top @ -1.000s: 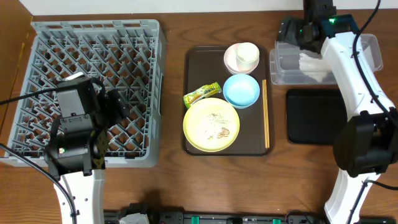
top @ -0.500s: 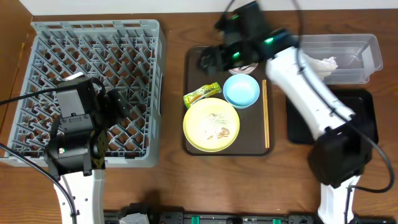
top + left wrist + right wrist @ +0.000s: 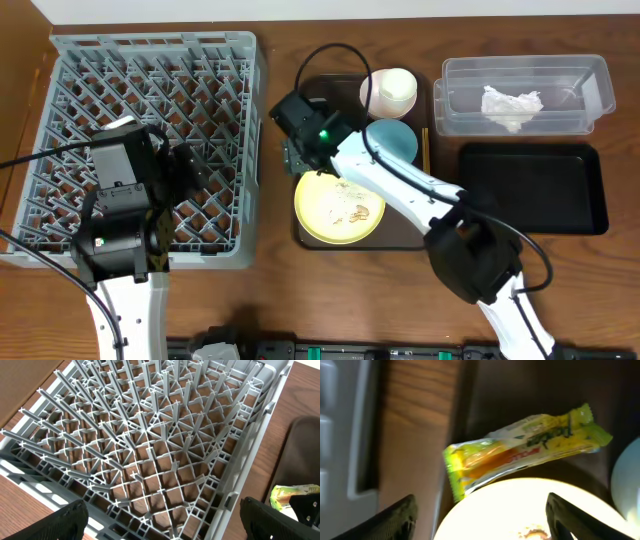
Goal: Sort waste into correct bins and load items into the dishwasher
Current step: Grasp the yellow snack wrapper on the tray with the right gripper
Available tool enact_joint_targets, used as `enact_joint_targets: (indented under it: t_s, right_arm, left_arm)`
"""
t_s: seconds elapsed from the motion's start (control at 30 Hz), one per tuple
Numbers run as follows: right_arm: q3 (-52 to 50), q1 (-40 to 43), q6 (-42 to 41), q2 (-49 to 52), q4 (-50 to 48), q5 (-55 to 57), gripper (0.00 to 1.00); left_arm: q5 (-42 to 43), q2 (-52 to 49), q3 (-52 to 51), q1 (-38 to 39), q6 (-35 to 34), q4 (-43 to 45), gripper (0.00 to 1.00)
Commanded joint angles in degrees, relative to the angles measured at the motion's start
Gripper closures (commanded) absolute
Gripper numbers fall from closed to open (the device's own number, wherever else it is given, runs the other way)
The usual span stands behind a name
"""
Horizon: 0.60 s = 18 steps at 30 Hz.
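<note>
My right hand is released, fingers spread wide, directly above the wrapper. The wrapper lies flat on the brown tray, slanted to my fingers, and its nearer end seems to touch the plate.

I think the danger is in closing here. One finger may come down on the plate rim, tip it and throw the crumbs onto the tray. Also, the foil is thin and flat, so a shallow pinch may slide off, or catch only one end and let it hang loose.

A little further from this hand, on the same tray, stands the blue bowl, which I see nothing in. Behind it the cup sits inside the pink bowl, and the chopsticks lie along the tray edge.

Well apart, on the counter, the tub holds the napkin, and the black tray beside it holds nothing.

My left hand is also released, above the rack, which has no dishes yet.
</note>
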<state>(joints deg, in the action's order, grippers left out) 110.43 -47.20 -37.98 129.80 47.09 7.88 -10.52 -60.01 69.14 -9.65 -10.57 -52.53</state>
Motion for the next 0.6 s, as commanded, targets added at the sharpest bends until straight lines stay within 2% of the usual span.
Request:
enact_joint_targets:
  t_s: [0.0, 0.57]
  right_arm:
    - [0.0, 0.6, -2.7, 1.7, 0.2, 5.0, 0.21]
    - [0.0, 1.9, -4.0, 4.3, 0.8, 2.6, 0.19]
  left_arm:
    - [-0.5, -0.1, 1.4, -0.3, -0.7, -0.2, 0.02]
    - [-0.5, -0.1, 1.4, -0.3, -0.7, -0.2, 0.02]
